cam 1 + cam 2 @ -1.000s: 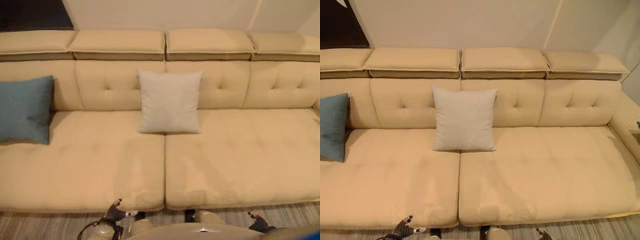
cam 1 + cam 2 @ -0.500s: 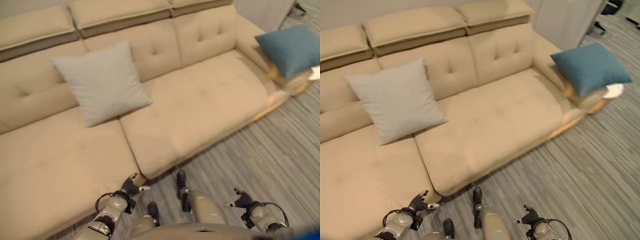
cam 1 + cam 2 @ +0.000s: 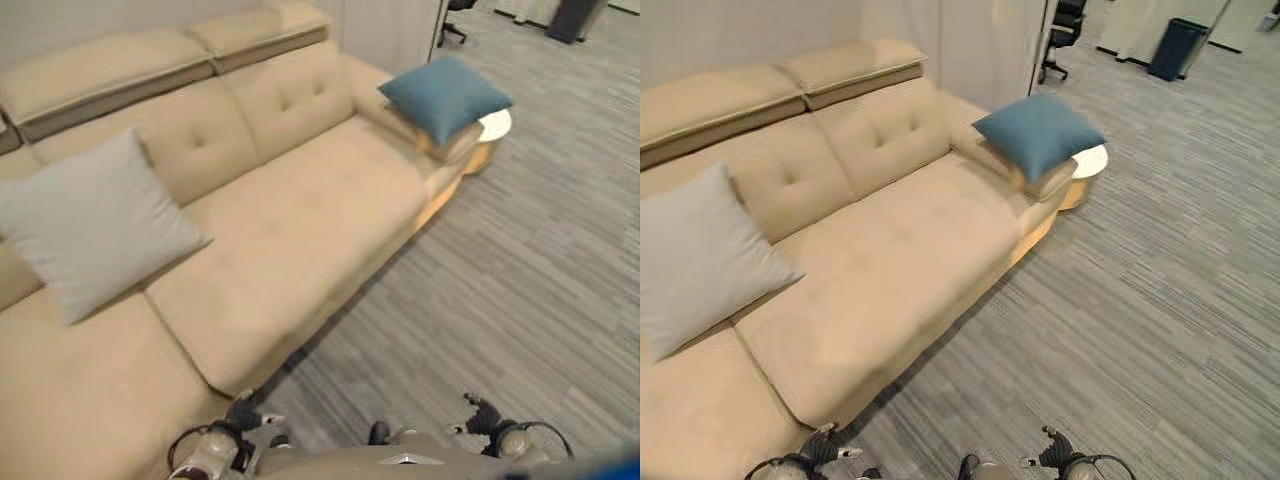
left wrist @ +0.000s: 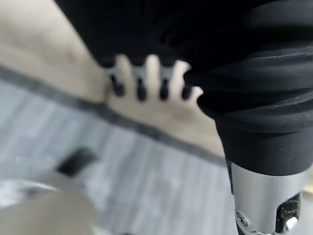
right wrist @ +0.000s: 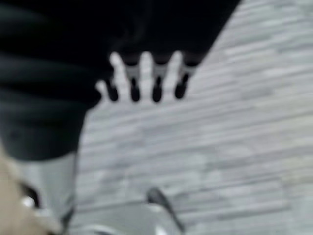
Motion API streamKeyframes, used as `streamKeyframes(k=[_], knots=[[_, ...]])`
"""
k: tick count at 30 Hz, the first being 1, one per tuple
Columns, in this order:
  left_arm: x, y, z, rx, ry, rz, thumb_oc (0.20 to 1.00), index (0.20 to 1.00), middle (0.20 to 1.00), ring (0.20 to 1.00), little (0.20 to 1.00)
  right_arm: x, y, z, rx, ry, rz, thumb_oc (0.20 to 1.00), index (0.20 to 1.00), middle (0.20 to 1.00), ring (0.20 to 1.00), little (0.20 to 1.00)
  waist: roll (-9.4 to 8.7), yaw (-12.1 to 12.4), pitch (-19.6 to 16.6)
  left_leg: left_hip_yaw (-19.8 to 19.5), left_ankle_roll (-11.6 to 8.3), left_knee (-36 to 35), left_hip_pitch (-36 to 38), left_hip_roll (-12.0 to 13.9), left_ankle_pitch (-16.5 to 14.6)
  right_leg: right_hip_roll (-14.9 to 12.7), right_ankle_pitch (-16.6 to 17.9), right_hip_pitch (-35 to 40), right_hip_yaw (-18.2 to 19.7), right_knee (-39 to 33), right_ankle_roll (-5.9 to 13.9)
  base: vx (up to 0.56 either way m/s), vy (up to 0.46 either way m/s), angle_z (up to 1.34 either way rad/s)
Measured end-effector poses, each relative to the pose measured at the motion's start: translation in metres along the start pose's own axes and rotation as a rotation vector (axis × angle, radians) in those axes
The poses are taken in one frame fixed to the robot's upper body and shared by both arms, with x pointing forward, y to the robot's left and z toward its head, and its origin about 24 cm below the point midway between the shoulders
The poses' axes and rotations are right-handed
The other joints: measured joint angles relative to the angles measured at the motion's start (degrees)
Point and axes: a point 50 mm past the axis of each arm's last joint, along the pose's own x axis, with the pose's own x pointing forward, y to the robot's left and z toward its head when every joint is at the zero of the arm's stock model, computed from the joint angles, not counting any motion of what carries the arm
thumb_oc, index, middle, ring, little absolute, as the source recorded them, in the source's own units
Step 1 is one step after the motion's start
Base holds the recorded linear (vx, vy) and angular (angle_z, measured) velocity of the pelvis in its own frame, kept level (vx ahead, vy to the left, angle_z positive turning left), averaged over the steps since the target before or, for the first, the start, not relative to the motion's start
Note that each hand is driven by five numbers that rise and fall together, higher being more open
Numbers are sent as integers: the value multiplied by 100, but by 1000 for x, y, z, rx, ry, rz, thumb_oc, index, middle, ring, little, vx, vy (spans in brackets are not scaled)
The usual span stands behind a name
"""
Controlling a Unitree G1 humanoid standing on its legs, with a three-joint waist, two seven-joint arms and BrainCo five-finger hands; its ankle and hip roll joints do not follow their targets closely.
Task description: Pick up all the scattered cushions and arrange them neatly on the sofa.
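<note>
while both hands hang low and empty at the near edge of the head views, nothing is carried: the left hand (image 3: 243, 413) is seen by the front of the sofa seat, and in its wrist view the fingers (image 4: 152, 73) are relaxed and straight, closed on nothing. the right hand (image 3: 478, 415) is held over the grey striped carpet (image 3: 520, 260), its fingers (image 5: 146, 73) likewise loose and holding nothing.

nearest along the long beige tufted fabric sofa (image 3: 290, 230), a pale grey square cushion (image 3: 85, 225) is propped upright against the backrest. beyond it a stretch of bare seat is left. at the far end a teal blue square cushion (image 3: 445, 95) is perched tilted on the sofa's armrest, just beside a small round white side table (image 3: 495, 125).

compared with a second ago, the whole view has been swung to the right; the cushions themselves have not been moved. the other blue cushion seen at the left end has been left out of sight, and the teal one on the armrest has been brought into view.

it is judged that this cushion is the next one to be fetched, and that the robot must be walked closer before a reach is possible.
</note>
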Motion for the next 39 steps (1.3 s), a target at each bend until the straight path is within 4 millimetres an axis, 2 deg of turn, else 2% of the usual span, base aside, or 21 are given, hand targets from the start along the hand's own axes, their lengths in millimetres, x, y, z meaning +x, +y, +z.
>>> streamKeyframes(k=[3,5,7,9,14,16,17,18,20,22,25,27,29,31,33,34,35,36,37,38,39], knots=[[1,-3,3,-5,-6,-10,1000,1000,1000,1000,1000,-2,-1,-9,0,32,-2,1000,1000,1000,1000,1000,-42,-47,102,-320,-203,977,-425,221,142,138,151,238,135,-341,-135,22,-20,-34],[0,-7,2,-12,-3,-16,1000,1000,1000,1000,1000,-3,-2,-14,-11,47,2,1000,1000,1000,1000,1000,27,-86,74,-700,-245,831,-552,137,109,206,282,360,94,-700,-38,90,77,-33],[2,-9,8,31,-22,-29,1000,1000,1000,1000,1000,-3,0,-13,-18,43,6,1000,1000,1000,1000,1000,-24,-104,84,-1172,-250,-153,-567,-187,127,313,520,430,281,-1065,9,113,93,-25],[2,-12,10,43,-29,-43,1000,1000,1000,1000,1000,-1,-4,-8,-12,33,-3,1000,1000,1000,1000,1000,-36,-105,109,-1335,-227,-435,-611,-260,145,443,676,449,491,-1254,-5,106,117,-51],[2,-19,13,52,-42,-61,1000,1000,1000,1000,1000,0,-11,-5,11,26,-30,1000,1000,1000,1000,1000,184,-274,88,-1232,29,-891,-252,-539,278,699,859,520,918,-1438,-115,51,212,-71],[3,-14,18,53,-53,-51,1000,1000,1000,1000,1000,3,-15,5,13,4,-41,1000,1000,1000,1000,1000,253,-165,202,-910,255,-1151,-43,-559,299,785,860,192,1176,-1119,33,23,111,-94],[5,-8,22,60,-66,-36,1000,1000,1000,1000,1000,4,-13,10,17,-7,-34,1000,1000,1000,1000,1000,238,-93,273,-664,292,-1211,-14,-535,304,780,865,-40,1110,-819,310,93,119,-111],[6,-1,26,60,-74,-18,1000,1000,1000,1000,1000,6,-12,19,20,-37,-31,1000,1000,1000,1000,1000,222,-116,363,-453,413,-1234,46,-550,297,525,697,-147,510,-556,369,94,118,-86],[5,3,23,40,-63,0,1000,1000,1000,1000,1000,5,-9,20,15,-45,-23,1000,1000,1000,1000,1000,238,-88,419,-259,577,-1218,228,-680,115,156,449,-162,8,-233,398,102,59,-50],[6,6,23,39,-64,7,1000,1000,1000,1000,1000,5,-9,19,16,-43,-23,1000,1000,1000,1000,1000,182,-133,450,-144,587,-1244,363,-784,13,-1,363,-228,60,-103,476,122,35,-34],[5,5,19,43,-53,4,1000,1000,1000,1000,1000,5,-9,21,17,-50,-24,1000,1000,1000,1000,1000,232,-144,478,-118,526,-1243,371,-785,21,-14,364,-249,26,-142,410,116,-18,-19],[5,5,19,47,-51,2,1000,1000,1000,1000,1000,5,-9,20,17,-48,-25,1000,1000,1000,1000,1000,228,-131,470,-56,472,-1242,380,-734,13,-32,358,-254,-272,-133,297,230,-70,-5],[5,5,20,51,-54,1,1000,1000,1000,1000,1000,5,-12,20,17,-46,-33,1000,1000,1000,1000,1000,241,-147,472,-69,389,-1225,417,-672,-42,-34,273,-299,-424,60,362,206,-99,-6],[5,1,22,59,-60,-10,1000,1000,1000,1000,1000,5,-13,17,23,-38,-37,1000,1000,1000,1000,1000,235,-213,458,-104,343,-1161,484,-648,-46,-5,125,-194,-460,212,252,169,-150,16],[5,0,22,69,-58,-18,1000,1000,1000,1000,1000,4,-11,14,31,-27,-35,1000,1000,1000,1000,1000,215,-230,424,-229,257,-877,477,-641,-106,-13,-90,-35,-401,161,125,123,-177,30],[6,-2,26,65,-70,-24,1000,1000,1000,1000,1000,3,-8,8,35,-11,-28,1000,1000,1000,1000,1000,88,-245,336,-328,110,-120,158,-616,-194,-80,-137,66,-305,27,-38,52,-175,19],[5,-4,21,63,-53,-31,1000,1000,1000,1000,1000,3,-8,8,35,-12,-29,1000,1000,1000,1000,1000,46,-180,300,-377,-36,436,-102,-551,-129,-64,-112,146,-307,-100,-29,109,-238,13],[6,-2,22,66,-49,-28,1000,1000,1000,1000,1000,3,-7,8,36,-14,-28,1000,1000,1000,1000,1000,-53,-170,319,-446,-246,1265,-533,-470,-24,-69,-3,266,-314,-281,-193,173,-114,-1],[6,-4,19,65,-38,-31,1000,1000,1000,1000,1000,2,-6,6,33,-10,-27,1000,1000,1000,1000,1000,-88,-118,299,-476,-309,1847,-807,-379,19,-73,166,397,-344,-455,-355,259,-134,-3],[6,-3,19,52,-41,-26,1000,1000,1000,1000,1000,2,-9,4,36,-1,-36,1000,1000,1000,1000,1000,-44,-107,304,-732,-326,2666,-1204,-187,82,164,250,673,-264,-760,-522,199,-70,-23],[6,-2,19,53,-41,-21,1000,1000,1000,1000,1000,1,-5,-1,28,18,-25,1000,1000,1000,1000,1000,-60,-55,287,-814,-277,2637,-1190,-177,9,202,286,792,-251,-860,-554,243,-35,-25]])
